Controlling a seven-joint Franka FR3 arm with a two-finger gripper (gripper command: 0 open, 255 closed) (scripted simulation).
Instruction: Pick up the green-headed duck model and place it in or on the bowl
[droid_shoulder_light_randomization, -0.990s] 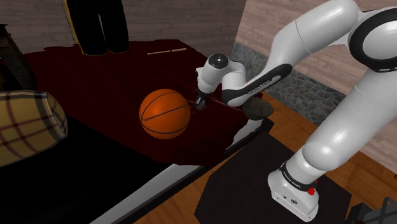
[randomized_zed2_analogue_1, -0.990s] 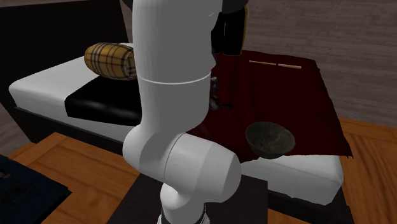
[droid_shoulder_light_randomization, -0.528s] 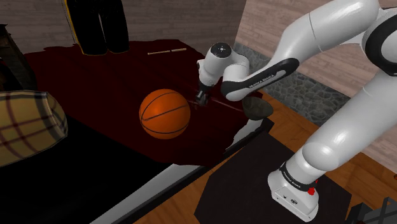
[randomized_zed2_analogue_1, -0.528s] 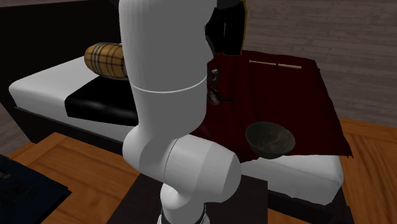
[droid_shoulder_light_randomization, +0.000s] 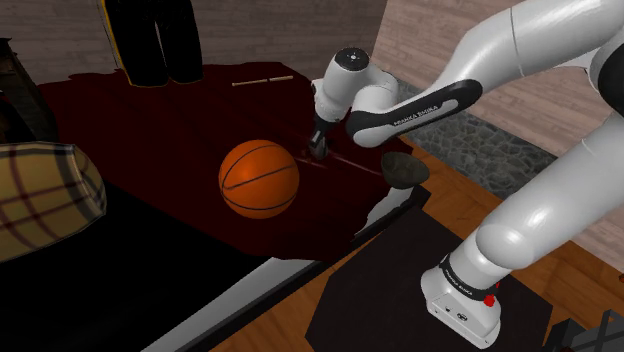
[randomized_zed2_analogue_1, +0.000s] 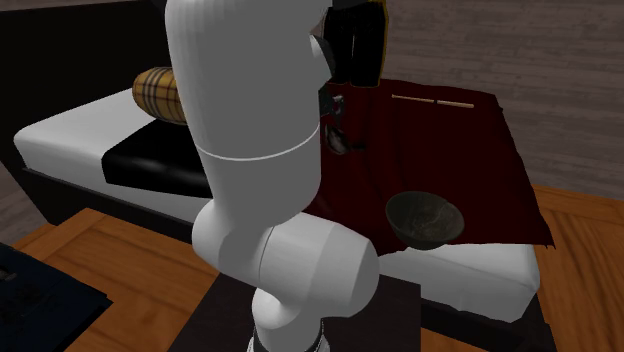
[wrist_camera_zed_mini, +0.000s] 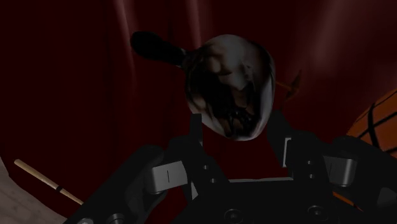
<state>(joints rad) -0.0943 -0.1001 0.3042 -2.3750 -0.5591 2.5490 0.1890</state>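
Pinching the duck (wrist_camera_zed_mini: 232, 86) between them, the two black fingers (wrist_camera_zed_mini: 196, 130) of the gripper (droid_shoulder_light_randomization: 320, 146) hold it just above the dark red cloth (droid_shoulder_light_randomization: 180, 120), beside the basketball (droid_shoulder_light_randomization: 259, 178). The lift looks to be in hand. Next comes a carry toward the shoulder view's right to the dark bowl (droid_shoulder_light_randomization: 403, 168) near the cloth's edge, with the release above it.

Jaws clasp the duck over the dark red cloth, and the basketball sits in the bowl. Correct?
No. The basketball lies on the dark red cloth, apart from the bowl, as the shoulder view shows. The jaws do clasp the duck over that cloth.
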